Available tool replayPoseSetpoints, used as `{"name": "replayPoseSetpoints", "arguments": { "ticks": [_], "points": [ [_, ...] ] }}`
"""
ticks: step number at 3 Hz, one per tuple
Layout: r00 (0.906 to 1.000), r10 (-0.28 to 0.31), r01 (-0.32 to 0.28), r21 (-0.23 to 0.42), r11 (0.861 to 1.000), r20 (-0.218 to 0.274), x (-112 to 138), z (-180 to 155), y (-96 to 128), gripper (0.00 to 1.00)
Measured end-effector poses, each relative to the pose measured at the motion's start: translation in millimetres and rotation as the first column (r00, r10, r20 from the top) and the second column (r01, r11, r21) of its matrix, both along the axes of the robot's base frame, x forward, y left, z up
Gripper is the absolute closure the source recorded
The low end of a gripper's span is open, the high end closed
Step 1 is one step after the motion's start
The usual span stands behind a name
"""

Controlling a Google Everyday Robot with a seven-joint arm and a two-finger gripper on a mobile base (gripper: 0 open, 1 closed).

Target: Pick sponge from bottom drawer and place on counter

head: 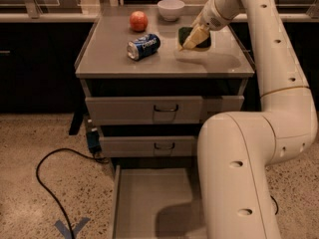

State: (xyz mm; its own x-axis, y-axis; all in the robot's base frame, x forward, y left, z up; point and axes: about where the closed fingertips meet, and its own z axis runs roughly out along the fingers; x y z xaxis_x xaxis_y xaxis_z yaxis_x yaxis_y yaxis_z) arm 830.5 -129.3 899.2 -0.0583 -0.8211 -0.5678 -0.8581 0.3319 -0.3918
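My gripper [193, 38] is over the right back part of the grey counter [114, 59], reaching down from the upper right. It is shut on the dark green sponge [204, 39], which is held in the air above the counter top. A pale finger [195, 35] covers the sponge's left part. The bottom drawer [149, 203] is pulled open at floor level, its flat floor bare, its right part hidden behind my arm.
On the counter lie a blue soda can [143, 46] on its side, a red apple [138, 20] and a white bowl [171, 8]. Two shut drawers with dark handles [164, 108] sit below. A black cable [45, 183] and blue tape mark [70, 228] are on the floor.
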Motion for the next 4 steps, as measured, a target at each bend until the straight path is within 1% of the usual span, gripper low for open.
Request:
{"name": "replayPoseSetpoints", "arguments": {
  "ticks": [1,2,3,4],
  "points": [
    [0.9876,-0.084,0.091,0.051,0.995,-0.133,-2.1,-34.9,-1.4,1.00],
    [0.9690,-0.115,0.137,0.089,0.987,-0.219,-6.8,-54.1,1.1,1.00],
    [0.9633,-0.124,0.151,0.098,0.984,-0.238,-7.0,-58.2,2.8,0.86],
    [0.9633,-0.124,0.151,0.098,0.984,-0.238,-6.9,-58.2,2.8,0.63]
  ]
}}
